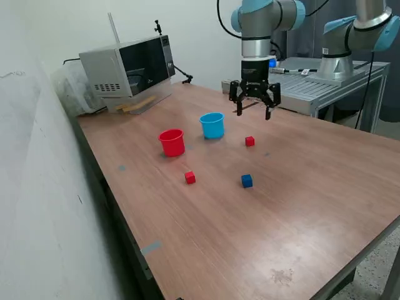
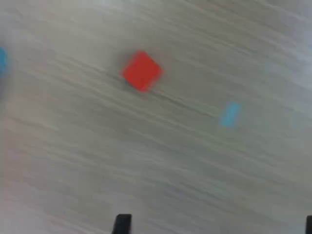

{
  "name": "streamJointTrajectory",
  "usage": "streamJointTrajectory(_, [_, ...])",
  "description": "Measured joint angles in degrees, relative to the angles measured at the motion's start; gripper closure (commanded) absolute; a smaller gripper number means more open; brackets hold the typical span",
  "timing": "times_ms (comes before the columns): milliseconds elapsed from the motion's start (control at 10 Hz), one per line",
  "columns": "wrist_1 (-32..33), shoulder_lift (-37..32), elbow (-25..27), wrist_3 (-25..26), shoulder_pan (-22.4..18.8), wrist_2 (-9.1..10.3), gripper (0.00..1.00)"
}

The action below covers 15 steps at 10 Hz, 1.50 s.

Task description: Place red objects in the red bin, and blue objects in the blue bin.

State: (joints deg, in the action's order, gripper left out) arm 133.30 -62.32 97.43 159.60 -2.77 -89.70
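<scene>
Gripper [image 1: 254,105] spread apart, empty, above surface [image 1: 300,206]; 2 red cubes [image 1: 250,141] + 1 visible blue cube [image 1: 247,180] unsorted.

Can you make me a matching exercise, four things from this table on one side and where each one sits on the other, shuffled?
Things:
1. red cup
2. light blue cup
3. dark blue cube
4. gripper

Places, by the exterior view:
A. nearest the camera of the four, on the table
B. above the table, open, holding nothing
C. just right of the red cup
D. closest to the microwave

Pairs: 1-D, 2-C, 3-A, 4-B
</scene>
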Motion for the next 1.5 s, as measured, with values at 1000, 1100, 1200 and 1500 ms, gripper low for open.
streamJointTrajectory(1000, [-14.9, 7.5, -17.4, -23.2, -11.4, 1.92, 0.00])
streamJointTrajectory(1100, [-15.3, 9.6, -20.0, -23.0, -11.8, 1.96, 0.00])
streamJointTrajectory(1200, [-15.6, 11.9, -22.5, -22.8, -12.0, 2.01, 0.00])
streamJointTrajectory(1500, [-15.9, 17.8, -28.7, -23.3, -12.2, 2.16, 0.00])
